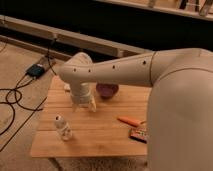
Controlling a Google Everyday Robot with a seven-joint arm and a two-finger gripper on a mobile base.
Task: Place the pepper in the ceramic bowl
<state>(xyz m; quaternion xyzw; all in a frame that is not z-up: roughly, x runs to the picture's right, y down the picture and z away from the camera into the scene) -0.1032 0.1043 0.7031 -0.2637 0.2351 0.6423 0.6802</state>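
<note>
While hovering over bench (100, 131) with hand (84, 106) apart, empty, beside ceramic bowl (107, 90), judge pepper (129, 120) light, firm, slippery; pinch mid-body.

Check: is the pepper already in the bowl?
No: the pepper lies on the table, apart from the bowl; the gripper hangs beside the bowl.

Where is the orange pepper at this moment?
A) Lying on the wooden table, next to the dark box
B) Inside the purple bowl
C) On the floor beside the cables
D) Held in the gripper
A: the pepper lies flat on the table just above the dark box, apart from the ceramic bowl, while the gripper hangs over the table left of the bowl.
</note>
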